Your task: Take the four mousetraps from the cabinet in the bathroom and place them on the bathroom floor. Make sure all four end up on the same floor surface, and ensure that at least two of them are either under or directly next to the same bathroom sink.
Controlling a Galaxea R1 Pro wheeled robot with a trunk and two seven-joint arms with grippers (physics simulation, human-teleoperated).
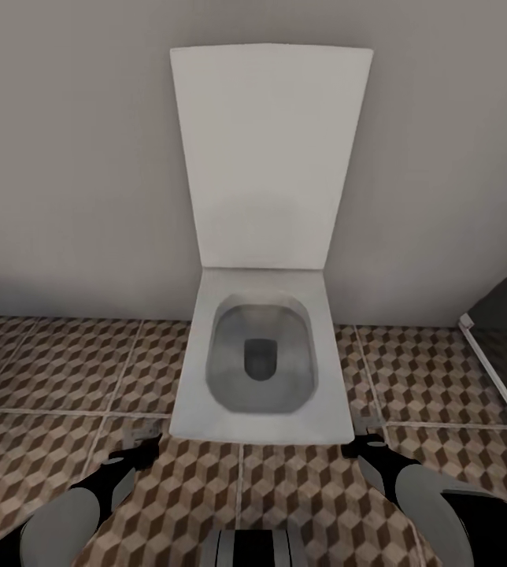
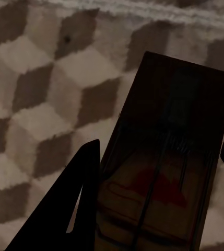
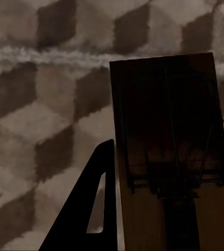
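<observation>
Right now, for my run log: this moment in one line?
facing: toilet | left gripper: mousetrap | right gripper: mousetrap | below: bathroom floor

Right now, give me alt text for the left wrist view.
A dark mousetrap sits between the left gripper's black fingers, held above the cube-patterned floor. Its wire parts and a red mark show faintly in shadow.

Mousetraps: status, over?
Left end effector shut on mousetrap. Right end effector shut on second mousetrap. Toilet dead ahead on bathroom floor.
</observation>
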